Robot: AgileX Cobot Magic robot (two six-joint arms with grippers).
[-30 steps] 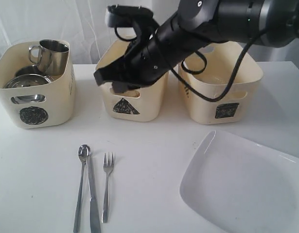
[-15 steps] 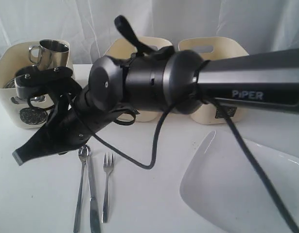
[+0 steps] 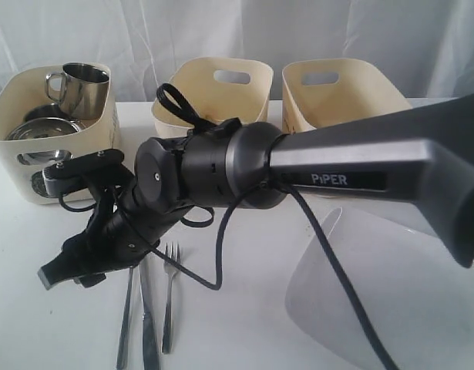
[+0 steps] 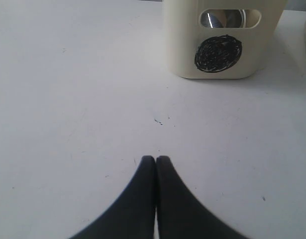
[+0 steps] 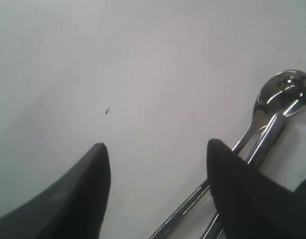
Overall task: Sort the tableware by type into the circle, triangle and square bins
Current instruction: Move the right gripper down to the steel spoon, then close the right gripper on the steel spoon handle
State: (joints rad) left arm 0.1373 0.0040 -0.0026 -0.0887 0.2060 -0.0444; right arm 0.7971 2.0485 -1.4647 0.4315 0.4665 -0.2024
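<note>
My right tool [image 5: 157, 147] hangs wide open over the white table [image 3: 237, 335], beside the spoon [image 5: 284, 94] near the front edge. My left tool [image 4: 155, 159] is pinched closed and empty. A white curtain [image 3: 298, 31] backs the room.

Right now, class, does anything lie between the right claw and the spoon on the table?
Nothing visible does. The open right claw is over bare table, and the spoon lies right beside it, uncovered, with the knife close alongside its handle.
</note>
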